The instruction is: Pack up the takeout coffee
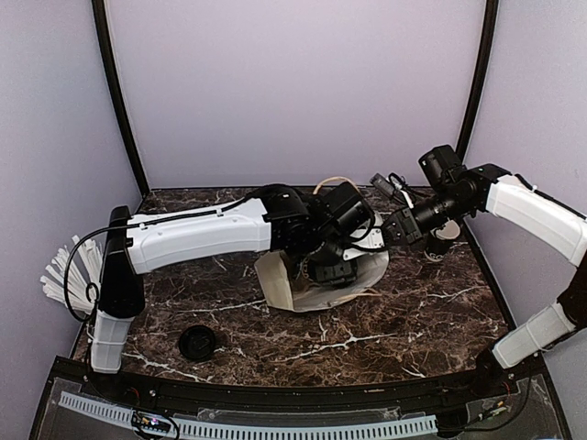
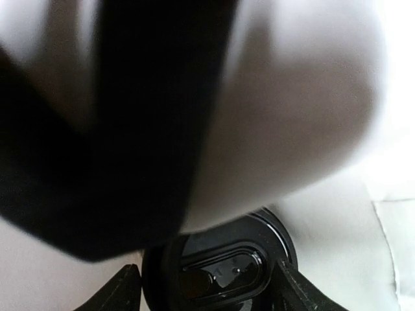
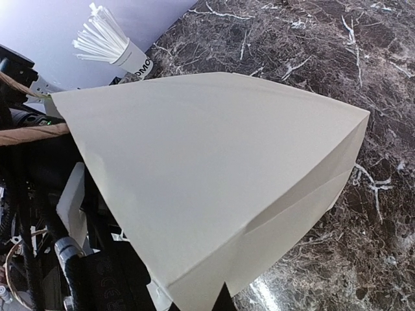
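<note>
The takeout coffee (image 2: 220,265), a black cup seen from above with its black lid on, sits inside the white paper bag (image 1: 277,282). My left gripper (image 1: 336,266) reaches down into the bag. In the left wrist view its fingers (image 2: 299,290) flank the lid on both sides. The cup is hidden in the top view. My right gripper (image 1: 393,225) is at the bag's right rim and pinches the paper. In the right wrist view the bag (image 3: 214,175) fills the middle and one fingertip (image 3: 224,299) shows under it.
A loose flat black lid (image 1: 197,342) lies near the front left. A black cup with a bare white rim (image 1: 442,240) stands behind my right wrist. A cup of white straws (image 1: 69,275) stands at the table's left edge and also shows in the right wrist view (image 3: 104,39).
</note>
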You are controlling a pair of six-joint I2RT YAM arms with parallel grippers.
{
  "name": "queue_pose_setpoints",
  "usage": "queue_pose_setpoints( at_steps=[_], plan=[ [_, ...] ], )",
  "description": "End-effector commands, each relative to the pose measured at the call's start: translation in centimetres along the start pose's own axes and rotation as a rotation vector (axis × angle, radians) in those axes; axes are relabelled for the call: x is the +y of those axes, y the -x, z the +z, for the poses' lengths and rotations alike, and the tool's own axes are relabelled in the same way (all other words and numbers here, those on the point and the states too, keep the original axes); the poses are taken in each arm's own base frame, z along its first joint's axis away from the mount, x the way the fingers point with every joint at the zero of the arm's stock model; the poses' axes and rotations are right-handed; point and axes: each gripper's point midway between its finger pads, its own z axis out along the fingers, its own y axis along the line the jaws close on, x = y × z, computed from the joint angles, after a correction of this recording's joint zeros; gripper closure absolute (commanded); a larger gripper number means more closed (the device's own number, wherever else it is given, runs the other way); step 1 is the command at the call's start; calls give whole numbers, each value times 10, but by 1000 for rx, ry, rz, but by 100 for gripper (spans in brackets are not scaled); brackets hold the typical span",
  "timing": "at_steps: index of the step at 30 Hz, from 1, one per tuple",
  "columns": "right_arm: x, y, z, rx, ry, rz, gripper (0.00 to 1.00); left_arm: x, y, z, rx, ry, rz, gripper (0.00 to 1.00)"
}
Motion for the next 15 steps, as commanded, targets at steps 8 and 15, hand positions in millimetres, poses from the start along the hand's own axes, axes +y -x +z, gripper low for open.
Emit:
queue_pose_setpoints(
  at_steps=[8,15],
  plan=[
    [17,19,-12,-67,76,-6,100,57,29,-72,-168,75,-144,33],
    [7,19,-13,-70,51,15,100,70,50,-121,-311,52,-218,35]
  ],
)
